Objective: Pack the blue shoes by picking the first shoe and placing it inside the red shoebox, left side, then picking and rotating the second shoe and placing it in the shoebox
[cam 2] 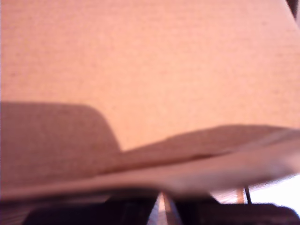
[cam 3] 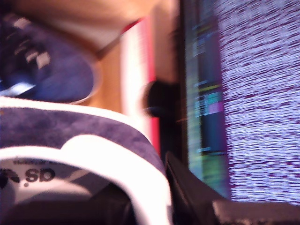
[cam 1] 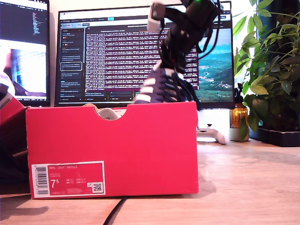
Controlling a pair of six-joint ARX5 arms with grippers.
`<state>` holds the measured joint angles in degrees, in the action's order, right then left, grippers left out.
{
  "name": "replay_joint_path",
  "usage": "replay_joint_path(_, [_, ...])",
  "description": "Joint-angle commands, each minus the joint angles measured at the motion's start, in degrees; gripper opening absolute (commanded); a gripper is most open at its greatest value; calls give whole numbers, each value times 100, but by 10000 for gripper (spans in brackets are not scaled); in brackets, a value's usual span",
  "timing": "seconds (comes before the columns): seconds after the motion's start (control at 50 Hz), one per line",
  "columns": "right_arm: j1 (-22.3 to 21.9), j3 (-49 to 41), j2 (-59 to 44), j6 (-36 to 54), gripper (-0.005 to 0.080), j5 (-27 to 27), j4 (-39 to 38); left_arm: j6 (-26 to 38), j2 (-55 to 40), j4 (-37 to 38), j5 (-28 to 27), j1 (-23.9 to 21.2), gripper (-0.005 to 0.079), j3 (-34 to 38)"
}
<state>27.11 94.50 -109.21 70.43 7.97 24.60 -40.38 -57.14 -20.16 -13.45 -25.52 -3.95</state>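
Note:
The red shoebox (cam 1: 140, 150) stands on the wooden table with its barcode label facing the exterior view. Above its end at the exterior view's right, one blue shoe (cam 1: 159, 86) hangs tilted, and my second gripper (cam 1: 172, 63) is shut on it from above. In the second wrist view the white-lined heel of that shoe (cam 3: 70, 126) fills the jaws, with one dark finger (cam 3: 192, 192) beside it. The other blue shoe (cam 3: 47, 70) lies below inside the box. The first wrist view shows only blurred cardboard (cam 2: 140, 61) and a flap edge (cam 2: 201, 164) close over dark fingers (cam 2: 136, 213).
A slanted red flap (cam 1: 10, 111) rises at the exterior view's left. Two monitors (cam 1: 122, 51) stand behind the box. At the exterior view's right are a potted plant (cam 1: 272, 70), an amber bottle (cam 1: 239, 119) and a white controller (cam 1: 213, 133). A black cable (cam 1: 115, 213) runs under the box's front.

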Motion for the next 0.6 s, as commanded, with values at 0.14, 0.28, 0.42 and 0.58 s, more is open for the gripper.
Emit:
replay_joint_path(0.14, [214, 160, -295, 13, -13, 39, 341, -11, -26, -42, 0, -37, -19, 136])
replay_joint_path(0.28, [304, 160, -452, 9, -13, 39, 352, -11, -26, -42, 0, -37, -19, 136])
replay_joint_path(0.42, [400, 160, -466, 9, 88, 39, 245, -9, -26, -42, 0, -37, -19, 136])
replay_joint_path(0.58, [476, 162, -461, -17, 326, 35, 138, -9, -26, -42, 0, -37, -19, 138])
